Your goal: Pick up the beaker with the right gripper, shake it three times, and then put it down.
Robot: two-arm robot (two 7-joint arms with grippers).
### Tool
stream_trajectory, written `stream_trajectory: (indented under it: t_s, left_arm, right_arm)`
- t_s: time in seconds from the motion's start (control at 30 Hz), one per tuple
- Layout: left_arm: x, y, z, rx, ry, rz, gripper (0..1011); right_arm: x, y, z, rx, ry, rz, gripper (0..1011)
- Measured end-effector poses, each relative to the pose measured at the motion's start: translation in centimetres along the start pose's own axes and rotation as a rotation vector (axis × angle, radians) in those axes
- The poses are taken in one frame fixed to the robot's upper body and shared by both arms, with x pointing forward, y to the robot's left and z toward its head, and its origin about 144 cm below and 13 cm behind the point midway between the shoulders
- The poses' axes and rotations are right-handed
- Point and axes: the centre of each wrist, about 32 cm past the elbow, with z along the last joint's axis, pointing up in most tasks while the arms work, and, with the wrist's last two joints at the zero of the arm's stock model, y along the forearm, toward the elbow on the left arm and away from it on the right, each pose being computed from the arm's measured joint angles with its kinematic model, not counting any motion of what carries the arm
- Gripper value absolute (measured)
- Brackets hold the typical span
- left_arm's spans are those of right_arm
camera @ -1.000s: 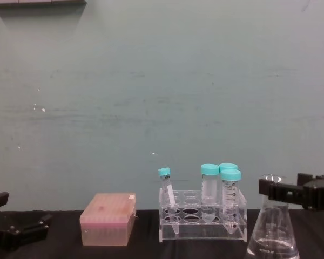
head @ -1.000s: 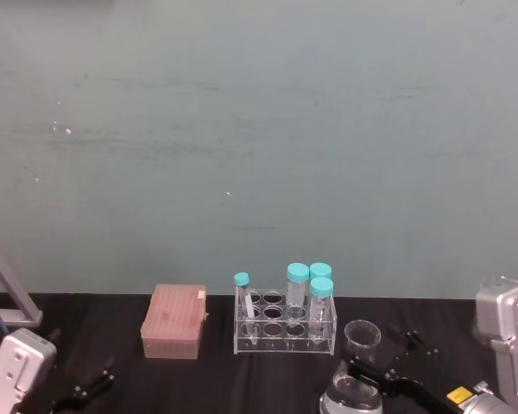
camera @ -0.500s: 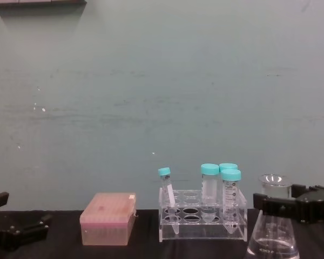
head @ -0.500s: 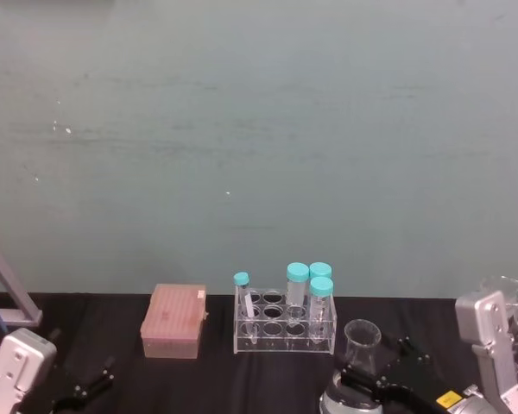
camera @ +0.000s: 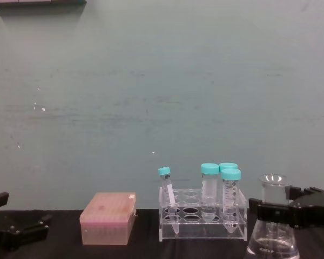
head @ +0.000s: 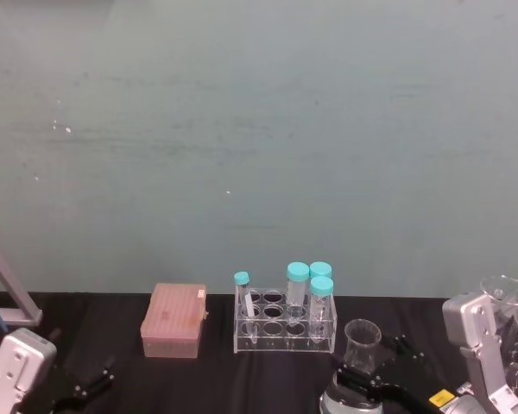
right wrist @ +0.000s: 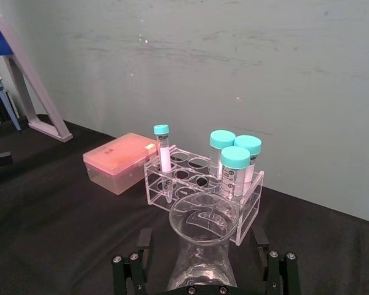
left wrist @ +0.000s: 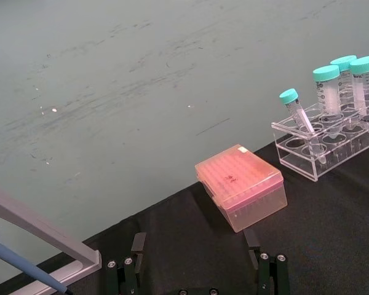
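Now straddling the beaker [camera: 273, 234] neck with the right claw [right wrist: 202, 239] open, the left claw [left wrist: 195, 238] parked low left. Could tip into the tube rack [camera: 202, 224] if closed off-centre.

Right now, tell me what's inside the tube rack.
Four teal-capped tubes sit in the tube rack: one thin, three wider. Other holes look empty. Tube contents cannot be told.

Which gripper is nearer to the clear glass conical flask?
Right. The right gripper straddles the neck of the clear glass conical flask; the left gripper sits far off, past the pink plastic box.
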Motion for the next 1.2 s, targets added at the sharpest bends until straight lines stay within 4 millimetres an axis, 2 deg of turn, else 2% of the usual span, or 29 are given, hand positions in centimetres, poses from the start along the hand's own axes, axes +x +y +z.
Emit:
stream_trajectory:
  t_s: [1.2]
  left_arm:
    - [0.0, 0.0, 0.0, 0.0, 0.0, 0.0, 1000]
  right_arm:
    - [-0.2, 1.4, -0.4, -0.017, -0.017, 0.006, 1000]
